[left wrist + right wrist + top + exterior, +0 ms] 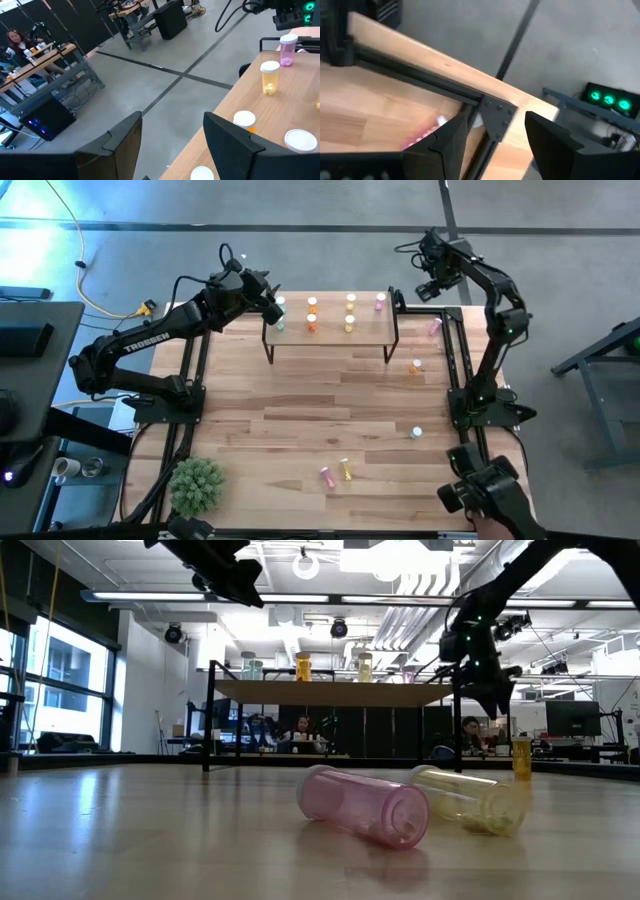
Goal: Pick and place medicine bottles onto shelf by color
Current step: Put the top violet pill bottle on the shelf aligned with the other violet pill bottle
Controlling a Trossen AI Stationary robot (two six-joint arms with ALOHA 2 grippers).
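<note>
Twelve medicine bottles point(313, 305), one shelf point(330, 340), two arms.

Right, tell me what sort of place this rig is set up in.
Probably an open-plan robotics lab or workshop: exposed ceiling ducts, people seated at desks behind the table, and a bare concrete floor around it.

the shelf point(330, 332), a low light-wood platform on black legs, carries upright white-capped medicine bottles: green point(279, 314), orange point(312, 315), yellow point(350, 312), one pink point(380, 302). off it, a pink bottle point(327, 476) and yellow bottle point(346, 470) lie toppled side by side; others dot the table's right side.
</note>
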